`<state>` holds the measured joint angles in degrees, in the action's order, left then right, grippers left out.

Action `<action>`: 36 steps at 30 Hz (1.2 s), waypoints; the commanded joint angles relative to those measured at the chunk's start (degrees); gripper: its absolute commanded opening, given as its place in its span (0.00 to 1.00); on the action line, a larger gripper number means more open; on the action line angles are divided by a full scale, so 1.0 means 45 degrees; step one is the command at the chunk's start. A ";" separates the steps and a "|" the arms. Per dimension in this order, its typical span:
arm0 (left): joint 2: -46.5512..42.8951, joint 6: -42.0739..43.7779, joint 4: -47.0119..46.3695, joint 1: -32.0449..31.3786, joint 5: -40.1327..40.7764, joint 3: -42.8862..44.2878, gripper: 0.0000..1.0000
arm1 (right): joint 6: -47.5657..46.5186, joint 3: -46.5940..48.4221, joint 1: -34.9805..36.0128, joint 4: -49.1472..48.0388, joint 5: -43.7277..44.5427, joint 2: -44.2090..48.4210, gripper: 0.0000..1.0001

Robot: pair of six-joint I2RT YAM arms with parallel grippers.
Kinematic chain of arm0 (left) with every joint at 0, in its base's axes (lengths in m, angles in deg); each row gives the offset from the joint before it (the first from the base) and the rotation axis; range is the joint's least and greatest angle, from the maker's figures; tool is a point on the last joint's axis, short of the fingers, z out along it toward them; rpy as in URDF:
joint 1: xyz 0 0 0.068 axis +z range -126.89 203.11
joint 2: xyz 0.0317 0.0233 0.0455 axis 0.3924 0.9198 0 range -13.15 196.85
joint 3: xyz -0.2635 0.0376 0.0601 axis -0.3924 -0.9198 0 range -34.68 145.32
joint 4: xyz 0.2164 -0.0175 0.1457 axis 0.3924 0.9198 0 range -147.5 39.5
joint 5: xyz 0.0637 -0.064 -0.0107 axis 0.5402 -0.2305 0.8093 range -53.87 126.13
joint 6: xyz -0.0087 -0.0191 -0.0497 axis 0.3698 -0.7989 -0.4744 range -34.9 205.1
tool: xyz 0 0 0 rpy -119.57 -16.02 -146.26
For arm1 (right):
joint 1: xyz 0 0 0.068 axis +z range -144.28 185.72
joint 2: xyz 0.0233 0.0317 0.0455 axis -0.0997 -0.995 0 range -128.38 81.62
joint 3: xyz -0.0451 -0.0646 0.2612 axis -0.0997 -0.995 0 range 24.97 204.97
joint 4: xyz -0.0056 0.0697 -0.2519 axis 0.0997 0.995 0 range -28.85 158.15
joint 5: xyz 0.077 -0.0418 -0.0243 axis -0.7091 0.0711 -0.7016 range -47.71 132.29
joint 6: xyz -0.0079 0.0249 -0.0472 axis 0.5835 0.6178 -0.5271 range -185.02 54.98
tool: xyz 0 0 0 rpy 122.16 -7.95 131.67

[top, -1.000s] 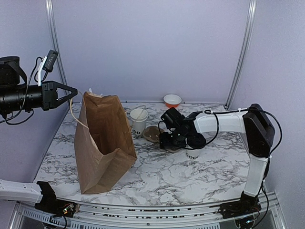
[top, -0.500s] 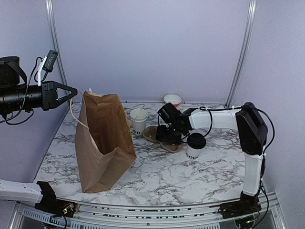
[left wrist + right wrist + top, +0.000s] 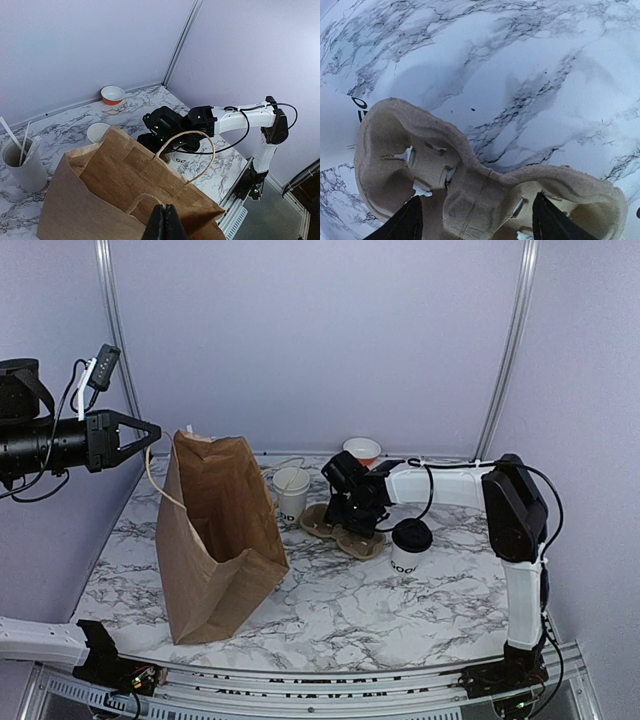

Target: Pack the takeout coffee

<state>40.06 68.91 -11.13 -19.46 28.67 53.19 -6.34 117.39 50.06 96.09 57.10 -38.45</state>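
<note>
The takeout coffee [image 3: 409, 551] looks thin-walled and crushable, so I'd take it mid-wall, below the lid. My right jaws stand apart over the cup carrier [image 3: 480, 195]; my left jaws pinch the paper bag [image 3: 220, 540] by its handle.

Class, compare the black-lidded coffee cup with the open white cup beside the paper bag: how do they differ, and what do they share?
The lidded coffee cup wears a black lid; the open cup has none. The open cup stands beside the paper bag, left of the cardboard carrier; the lidded coffee cup stands right of it. Both are white paper cups, upright on the marble table.
</note>
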 commanded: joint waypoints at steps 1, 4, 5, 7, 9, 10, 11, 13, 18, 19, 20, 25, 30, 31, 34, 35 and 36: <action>-0.0201 0.0221 -0.0500 0.0064 -0.0085 -0.0106 0.00 | 0.0535 0.0539 0.0315 0.0333 0.0292 -0.0456 0.71; -0.0204 0.0252 -0.0500 0.0058 -0.0098 -0.0119 0.00 | 0.0611 0.0618 0.0429 0.0397 0.0331 -0.0555 0.70; -0.0204 0.0254 -0.0500 0.0052 -0.0114 -0.0129 0.00 | 0.0657 0.0620 0.0439 0.0448 0.0316 -0.0577 0.70; -0.0151 0.0257 -0.0500 0.0064 -0.0174 -0.0135 0.00 | 0.0668 0.0531 0.0428 0.0413 0.0298 -0.0601 0.70; -0.0128 0.0269 -0.0534 0.0065 -0.0225 -0.0136 0.00 | 0.0428 0.0480 0.0429 0.0274 0.0241 -0.0672 0.69; -0.0126 0.0268 -0.0553 0.0065 -0.0242 -0.0139 0.00 | 0.0183 0.0487 0.0439 0.0208 0.0171 -0.0733 0.67; -0.0111 0.0275 -0.0572 0.0065 -0.0281 -0.0129 0.00 | -0.0134 0.0518 0.0465 0.0171 0.0086 -0.0787 0.66; -0.0089 0.0277 -0.0592 0.0065 -0.0328 -0.0086 0.00 | -0.0684 0.0415 0.0543 0.0221 0.0128 -0.0774 0.65; 0.0110 0.0276 -0.0634 0.0065 -0.0460 -0.0031 0.00 | -0.2277 -0.0808 0.0731 -0.0514 -0.0362 -0.0157 0.64; 0.0143 0.0276 -0.0660 0.0065 -0.0484 -0.0042 0.00 | -0.2607 -0.1060 0.0745 -0.0693 -0.0603 -0.0005 0.63; 0.0189 0.0276 -0.0681 0.0065 -0.0530 -0.0027 0.00 | -0.2890 -0.1243 0.0747 -0.0796 -0.0818 0.0119 0.62; 0.0368 0.0219 -0.0845 0.0065 -0.0588 -0.0043 0.00 | -0.4513 -0.1638 0.1224 -0.0742 -0.1602 0.0608 0.60; 0.0552 0.0088 -0.0973 0.0065 -0.0701 -0.0022 0.00 | -0.6062 -0.1647 0.1495 -0.0134 -0.2133 0.0886 0.54; 0.0562 0.0040 -0.1015 0.0065 -0.0738 -0.0029 0.00 | -0.6433 -0.1720 0.1585 -0.0028 -0.2186 0.0968 0.53; 0.0643 -0.0087 -0.1178 0.0065 -0.0890 -0.0053 0.00 | -0.7028 -0.1948 0.1780 0.0373 -0.2178 0.1220 0.56; 0.0679 -0.0152 -0.1251 0.0065 -0.0974 -0.0048 0.00 | -0.7097 -0.2060 0.1795 0.0414 -0.2192 0.1332 0.58; 0.0717 -0.0209 -0.1346 0.0065 -0.1087 -0.0047 0.00 | -0.7140 -0.2186 0.1806 0.0436 -0.2133 0.1460 0.59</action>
<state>42.84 69.00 -13.60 -19.46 25.85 53.08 -33.58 108.76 57.45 95.50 48.25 -35.39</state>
